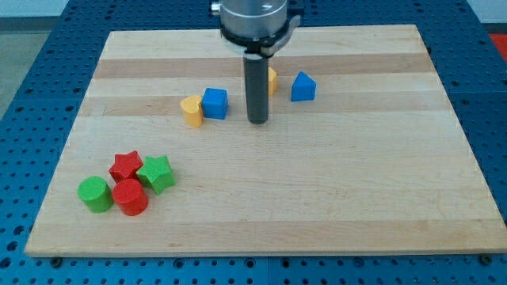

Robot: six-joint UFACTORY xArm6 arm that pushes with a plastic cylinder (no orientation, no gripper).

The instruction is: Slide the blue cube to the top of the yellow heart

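Taking the blue cube (215,103) as landmark and working from the view's bottom upward: well below and to its left sits a cluster on the tabletop (317,206) — one green cylinder (95,194), one red cylinder (131,197), one green star (157,173), one red star (125,166). The cube itself touches the yellow heart (191,111), on the heart's right. My tip (257,121) stands just right of the cube, apart from it; there are no fingers to open or close. The cube looks light, rigid and likely to slide easily; a push low on a flat face suits it. Further up and right: one blue block (303,87), perhaps a prism, and one yellow block (272,80), mostly hidden behind the rod.
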